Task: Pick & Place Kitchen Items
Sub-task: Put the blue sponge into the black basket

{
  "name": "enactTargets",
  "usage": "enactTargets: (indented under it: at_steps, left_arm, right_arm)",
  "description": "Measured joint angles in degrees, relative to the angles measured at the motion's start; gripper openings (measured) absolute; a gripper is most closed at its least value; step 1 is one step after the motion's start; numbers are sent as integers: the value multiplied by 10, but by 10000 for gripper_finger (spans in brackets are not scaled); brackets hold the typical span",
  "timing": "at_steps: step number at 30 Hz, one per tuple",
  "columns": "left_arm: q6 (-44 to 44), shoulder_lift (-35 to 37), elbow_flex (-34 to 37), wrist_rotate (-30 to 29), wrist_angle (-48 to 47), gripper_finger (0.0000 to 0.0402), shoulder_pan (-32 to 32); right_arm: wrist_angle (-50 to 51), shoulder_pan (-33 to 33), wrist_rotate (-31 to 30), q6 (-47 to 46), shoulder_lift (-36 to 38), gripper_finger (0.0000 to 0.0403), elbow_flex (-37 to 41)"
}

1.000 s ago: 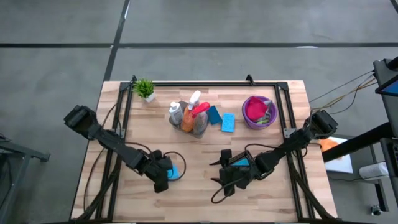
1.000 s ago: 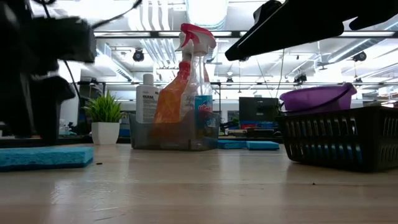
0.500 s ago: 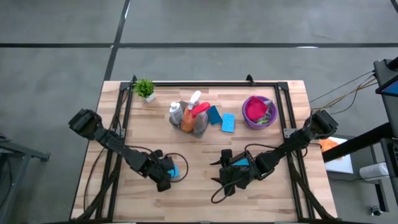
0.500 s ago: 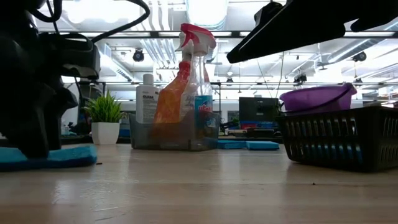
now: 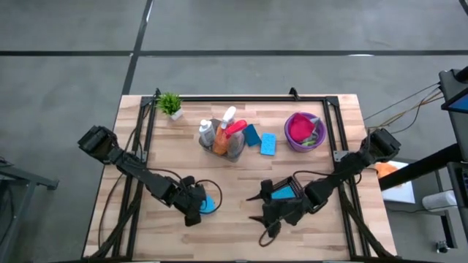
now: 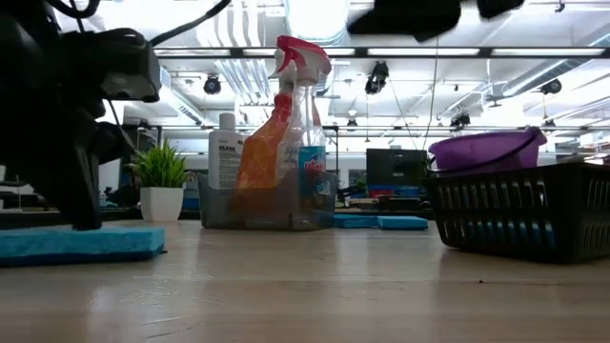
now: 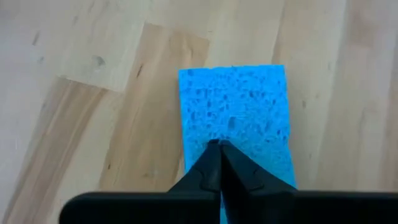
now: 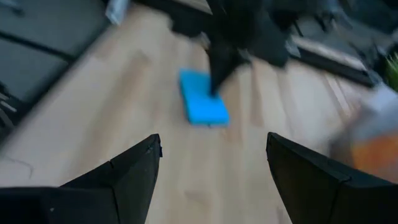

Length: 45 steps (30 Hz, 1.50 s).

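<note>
Nearest, the left gripper (image 7: 219,149) is pressing its closed fingers onto a blue sponge (image 7: 239,121) lying flat on the table (image 5: 241,183). The right gripper (image 8: 211,162) is hovering with fingers spread wide, holding nothing. Farther back, a clear bin (image 5: 223,142) is holding three bottles (image 5: 228,124), and a purple bowl (image 5: 305,131) behind a dark basket (image 6: 519,214) is holding a red cloth (image 5: 300,128); other cloths there are hard to make out.
</note>
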<state>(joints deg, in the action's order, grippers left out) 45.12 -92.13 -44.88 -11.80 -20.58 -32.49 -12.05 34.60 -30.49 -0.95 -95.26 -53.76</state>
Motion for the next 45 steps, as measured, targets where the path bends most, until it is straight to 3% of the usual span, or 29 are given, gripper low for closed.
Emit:
enactTargets:
  at_steps: [7, 22, 27, 32, 36, 45]
  left_arm:
    - [-3, 11, -5, -3, -4, 0, 0]
    - [-103, 12, -109, -34, -51, 0, 15]
    - [-178, 12, -111, 18, -62, 0, 17]
    - [-228, 12, -92, 47, -63, 10, 7]
    - [-256, 11, -91, 64, -62, 67, 3]
    - [-313, -19, -91, 69, -45, 277, -10]
  right_arm:
    - [-156, 2, 74, 55, 4, 288, 40]
    - [-158, 8, 74, 69, 29, 288, 59]
    - [-288, 9, 112, 73, 17, 288, 112]
    - [-314, 8, 103, 51, 16, 288, 144]
    - [-314, 8, 100, 47, 17, 288, 145]
    - [-297, 8, 89, 43, 18, 288, 145]
